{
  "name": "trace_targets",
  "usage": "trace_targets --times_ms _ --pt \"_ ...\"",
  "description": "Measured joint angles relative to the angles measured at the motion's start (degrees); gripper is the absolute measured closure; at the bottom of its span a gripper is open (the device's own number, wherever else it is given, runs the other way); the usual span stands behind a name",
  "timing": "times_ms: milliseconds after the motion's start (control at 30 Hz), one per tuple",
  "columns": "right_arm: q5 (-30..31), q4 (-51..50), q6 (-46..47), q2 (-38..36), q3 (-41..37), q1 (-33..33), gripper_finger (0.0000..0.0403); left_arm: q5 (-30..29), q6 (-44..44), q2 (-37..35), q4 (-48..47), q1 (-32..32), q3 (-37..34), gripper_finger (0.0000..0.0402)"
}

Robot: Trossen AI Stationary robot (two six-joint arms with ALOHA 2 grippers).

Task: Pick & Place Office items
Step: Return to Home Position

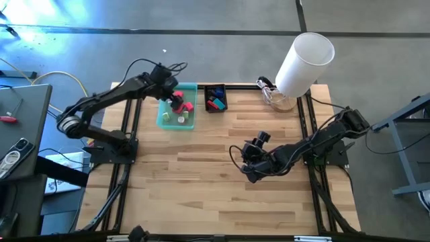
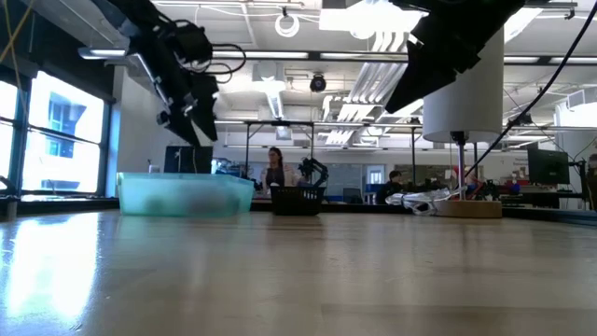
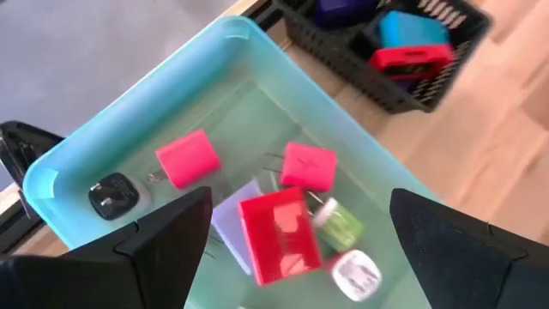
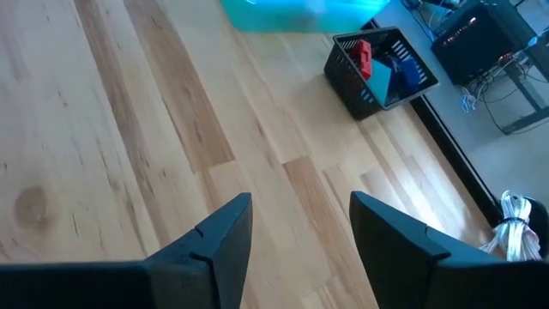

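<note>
Wooden table point(image 1: 215, 195) fills the high view's centre. Teal bin point(image 1: 161, 121) stands at upper centre-left, with the black basket point(image 1: 207, 107) just to its right. Left gripper point(image 3: 300, 206) hovers over the bin, fingers wide and empty. Right gripper point(image 4: 300, 202) is at centre-right over bare wood, also spread and empty. Office items in the bin: red adapter point(image 3: 279, 233), pink adapter point(image 3: 187, 158).
</note>
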Motion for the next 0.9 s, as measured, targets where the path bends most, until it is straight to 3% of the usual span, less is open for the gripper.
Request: trace_targets --times_ms 300,500,700,900 --pt "-0.07 0.3 -4.01 0.0 0.0 -0.37 0.0217 6.02 -9.07 -3.28 -3.43 -3.47 0.0 0.0053" --pt "-0.04 0.28 -6.87 0.0 0.0 -0.3 0.0224 2.62 -6.65 -3.3 -3.46 -7.57 0.0 0.0066" --pt "2.36 -1.19 -12.22 -1.29 0.04 1.64 0.0273 1.77 -6.73 -3.36 -3.95 -10.8 0.0 0.0116" --pt "3.54 -4.35 -19.86 -6.31 0.04 3.13 0.0352 -1.05 -4.5 -5.94 -12.14 -13.84 0.0 0.0203"
